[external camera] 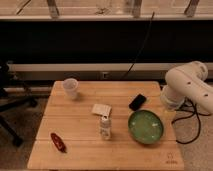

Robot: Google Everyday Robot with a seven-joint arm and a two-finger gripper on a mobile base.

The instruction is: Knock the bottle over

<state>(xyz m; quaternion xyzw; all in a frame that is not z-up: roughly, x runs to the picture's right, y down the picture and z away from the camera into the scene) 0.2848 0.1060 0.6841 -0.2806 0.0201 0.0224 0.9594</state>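
Note:
The bottle [105,127] is small and clear with a white cap and a pale label. It stands upright near the middle of the wooden table [85,155]. My white arm [189,86] reaches in from the right. My gripper [168,113] hangs below it at the table's right edge, just right of the green bowl [146,126]. It is well to the right of the bottle and apart from it.
A translucent white cup [70,88] stands at the back left. A white packet [101,109] lies just behind the bottle. A black flat object [137,102] lies behind the bowl. A red object [58,142] lies at the front left. An office chair [10,100] stands left of the table.

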